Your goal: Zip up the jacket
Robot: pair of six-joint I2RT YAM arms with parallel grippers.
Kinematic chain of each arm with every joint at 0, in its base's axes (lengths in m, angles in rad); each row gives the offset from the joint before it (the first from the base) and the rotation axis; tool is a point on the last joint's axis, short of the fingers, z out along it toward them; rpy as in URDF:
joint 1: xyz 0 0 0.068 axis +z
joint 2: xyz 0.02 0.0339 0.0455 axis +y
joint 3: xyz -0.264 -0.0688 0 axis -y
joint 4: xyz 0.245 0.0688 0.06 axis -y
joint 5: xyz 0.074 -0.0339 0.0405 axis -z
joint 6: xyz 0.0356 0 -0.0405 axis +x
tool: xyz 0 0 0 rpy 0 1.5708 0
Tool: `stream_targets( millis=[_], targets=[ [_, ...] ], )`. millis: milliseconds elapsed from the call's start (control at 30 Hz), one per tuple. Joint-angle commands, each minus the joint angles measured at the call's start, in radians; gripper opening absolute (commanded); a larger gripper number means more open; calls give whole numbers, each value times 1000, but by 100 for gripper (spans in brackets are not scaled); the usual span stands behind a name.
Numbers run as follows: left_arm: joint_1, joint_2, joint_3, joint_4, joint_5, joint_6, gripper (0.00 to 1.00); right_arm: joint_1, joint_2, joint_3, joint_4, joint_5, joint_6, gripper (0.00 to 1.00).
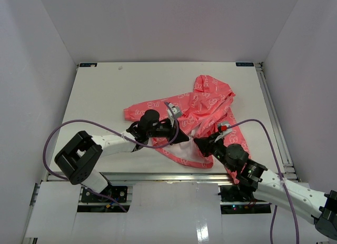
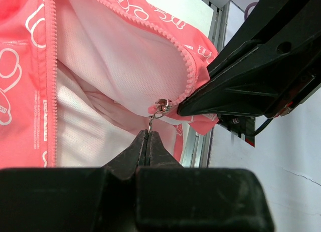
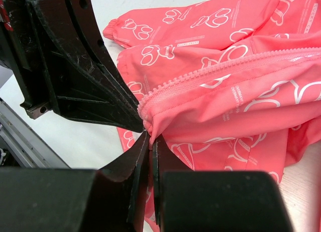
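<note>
The coral-pink jacket (image 1: pixel 202 109) with white prints lies crumpled on the white table, right of centre. Its front is open, showing white lining (image 2: pixel 125 61). My left gripper (image 1: pixel 185 137) is shut on the metal zipper pull (image 2: pixel 152 123), which hangs from the slider (image 2: pixel 162 105) at the low end of the zipper teeth (image 2: pixel 185 71). My right gripper (image 1: pixel 197 142) is shut on the jacket's bottom hem corner (image 3: pixel 153 128), right beside the left gripper's tips. In the right wrist view the open pink zipper line (image 3: pixel 210 71) runs up and to the right.
The table's metal rail (image 1: pixel 158 176) runs along the near edge, just below both grippers. A purple cable (image 1: pixel 63 130) loops over the left arm and another (image 1: pixel 268 138) over the right arm. White walls enclose the table on three sides.
</note>
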Motion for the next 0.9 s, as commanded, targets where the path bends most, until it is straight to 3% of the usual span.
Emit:
stream_targets(
  millis=[0,733,800,867],
  targets=[
    [3,-8,-11,-7,4,13,0,-2,3,52,86,-14,-10,8],
    [1,56,23,-84,-4,24,0,-1,7,93,108,-48,-30,8],
    [1,47,13,-73,-1,17,9,-1,9,95,108,-53,-33,8],
    [1,22,2,-61,-1,10,25,-2,10,97,108,-59,-33,8]
  ],
)
